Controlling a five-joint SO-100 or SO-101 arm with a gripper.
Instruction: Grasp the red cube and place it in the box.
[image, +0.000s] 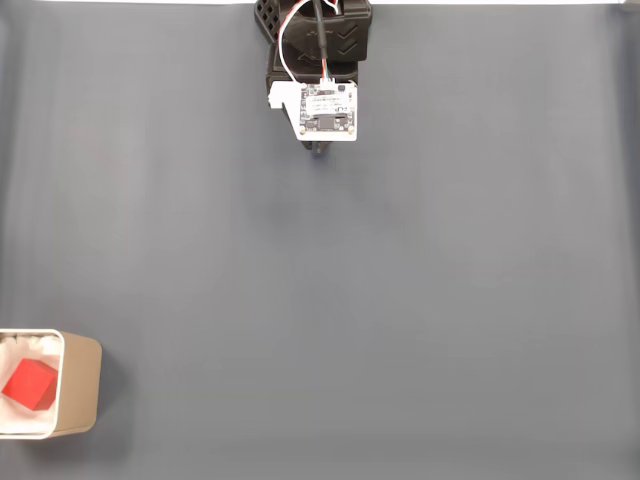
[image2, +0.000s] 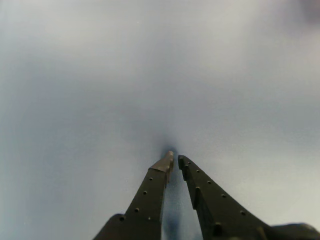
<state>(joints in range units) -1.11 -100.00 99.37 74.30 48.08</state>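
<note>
Starting at the left edge of the fixed view, I've got the box (image: 82, 385) sitting low in the corner, tan wall toward me, white lining inside, and the red cube (image: 29, 385) is lying in it, tilted a little against the lining. So by my read the placing step is done and nothing is left to carry; what remains, I'd say, is just parking the arm. Moving right across the grey table (image: 330, 300), it's bare matte surface all the way, nothing I'd have to steer around. Up at the top centre is the arm (image: 318, 40), folded close to its base, with the white circuit board (image: 325, 108) on the wrist facing up and wires looping back from it. It's well apart from the box. On the wrist view, the gripper (image2: 174, 161) points down at plain grey, its two dark perforated fingers (image2: 150, 192) nearly meeting at the tips, only a thin gap between them, and nothing held. If anything more is wanted, I'd keep the jaws as they are and stay clear of that box corner.
</note>
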